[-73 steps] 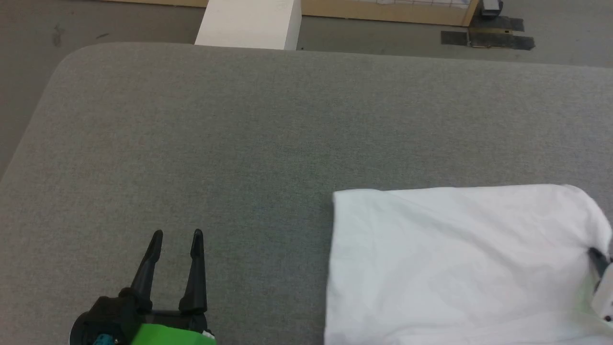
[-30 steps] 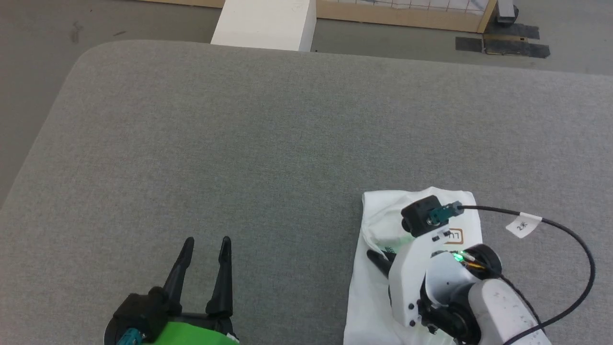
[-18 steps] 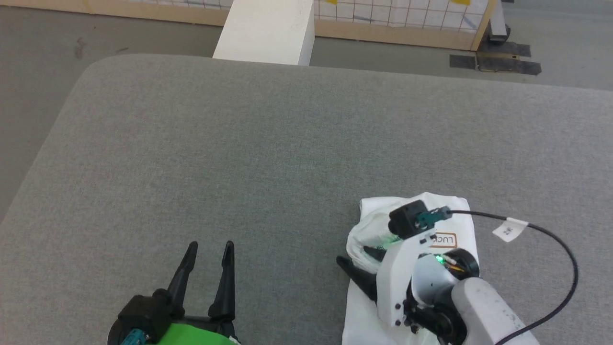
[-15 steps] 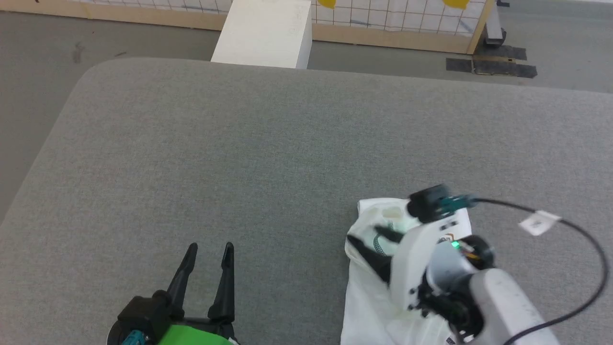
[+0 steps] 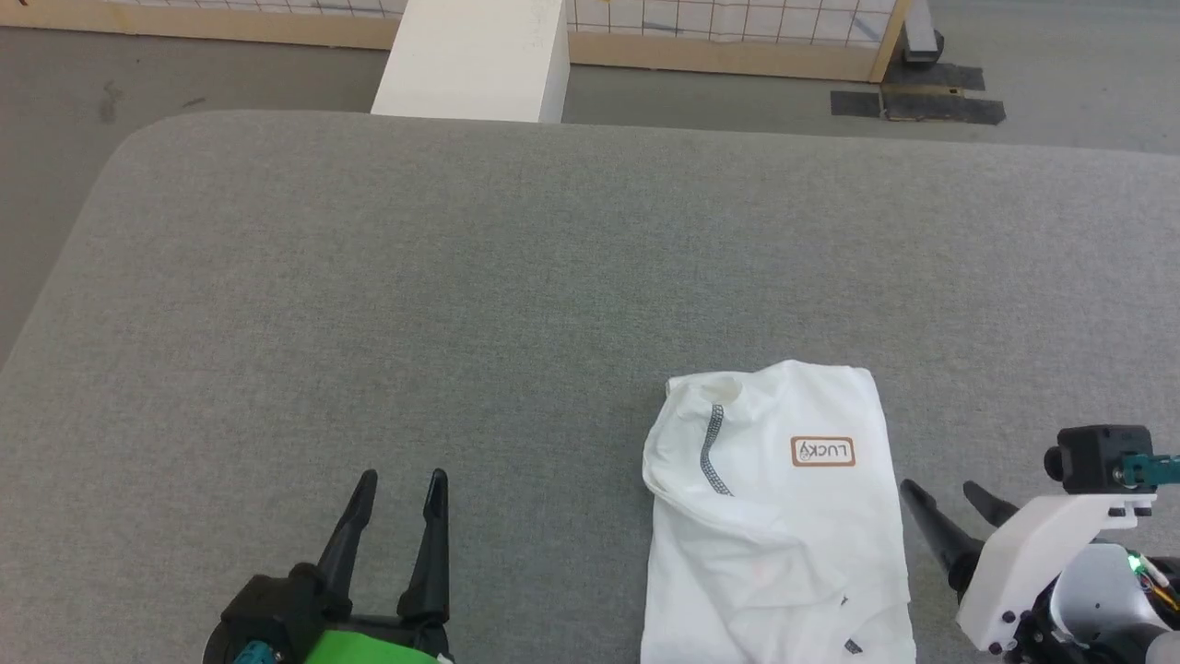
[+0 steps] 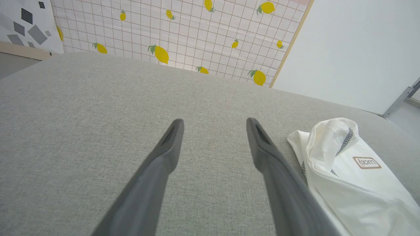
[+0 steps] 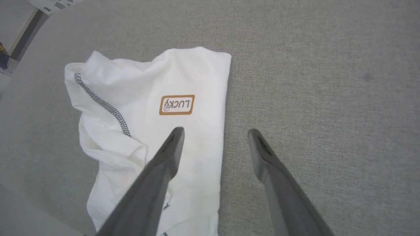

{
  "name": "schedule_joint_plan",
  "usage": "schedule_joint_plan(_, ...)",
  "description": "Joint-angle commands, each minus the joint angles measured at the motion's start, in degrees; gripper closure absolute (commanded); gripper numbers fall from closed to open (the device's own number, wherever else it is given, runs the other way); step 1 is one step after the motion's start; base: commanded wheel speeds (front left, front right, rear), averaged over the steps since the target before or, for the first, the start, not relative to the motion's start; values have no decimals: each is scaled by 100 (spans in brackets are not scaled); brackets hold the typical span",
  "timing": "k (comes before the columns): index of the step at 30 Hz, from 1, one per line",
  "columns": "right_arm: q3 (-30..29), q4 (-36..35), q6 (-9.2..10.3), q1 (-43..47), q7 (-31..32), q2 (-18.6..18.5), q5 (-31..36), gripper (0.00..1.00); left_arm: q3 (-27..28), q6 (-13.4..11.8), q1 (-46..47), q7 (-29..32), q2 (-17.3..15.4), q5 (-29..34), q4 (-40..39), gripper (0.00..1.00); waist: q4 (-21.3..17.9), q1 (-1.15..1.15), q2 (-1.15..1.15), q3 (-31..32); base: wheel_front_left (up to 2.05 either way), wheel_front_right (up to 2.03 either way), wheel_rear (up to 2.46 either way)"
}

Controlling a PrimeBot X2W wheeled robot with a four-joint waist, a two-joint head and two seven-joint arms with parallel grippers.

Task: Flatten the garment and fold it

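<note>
The garment (image 5: 774, 516) lies folded into a narrow white bundle on the grey table (image 5: 516, 277), its brown logo patch and a dark zigzag seam facing up. It also shows in the right wrist view (image 7: 154, 131) and at the right of the left wrist view (image 6: 354, 183). My right gripper (image 5: 949, 498) stands open just right of the bundle, holding nothing, its fingers apart above the cloth's right edge (image 7: 215, 132). My left gripper (image 5: 401, 480) is open and empty at the lower left, well clear of the garment (image 6: 213, 122).
A rigid white box (image 5: 475, 60) stands on the floor beyond the table's far edge. Behind it runs a wood-framed lemon-print panel (image 6: 183, 36). Dark tape patches (image 5: 913, 101) mark the floor at the far right. The table's far left corner is rounded.
My right gripper has opened, let go of the garment and pulled back to the right. The garment now lies folded in a narrower bundle. The head camera shifted a little.
</note>
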State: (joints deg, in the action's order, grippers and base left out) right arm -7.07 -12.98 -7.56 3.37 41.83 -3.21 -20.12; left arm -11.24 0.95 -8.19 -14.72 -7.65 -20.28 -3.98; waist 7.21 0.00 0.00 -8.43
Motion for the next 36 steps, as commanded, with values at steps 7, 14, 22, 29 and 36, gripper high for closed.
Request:
schedule_joint_plan(7, 11, 774, 8, -180, -153, 31, -121, 0, -35, 16, 173, -21, -15, -25, 22, 0, 162, 0, 0, -181, 0, 0, 0)
schedule_joint_plan(14, 113, 1600, 8, -537, -334, 32, -144, 0, -32, 6, 215, -24, -6, -33, 58, 0, 402, 0, 0, -280, 0, 0, 0)
schedule_joint_plan(22, 189, 2286, 8, -861, -564, 33, -190, 100, -65, 10, 284, -25, 5, 4, 48, 0, 343, 0, 0, -236, 0, 0, 0)
schedule_joint_plan(29, 216, 1879, 8, -1301, -564, -45, 345, 100, -70, -3, 295, -26, -17, 12, 9, 0, -31, 0, 0, -243, 0, 0, 0)
schedule_joint_plan(36, 190, 1241, 8, -1741, 290, -858, 352, 100, -105, 1, 408, -19, -56, 37, -55, 0, -487, 0, 0, -536, 0, 0, 0)
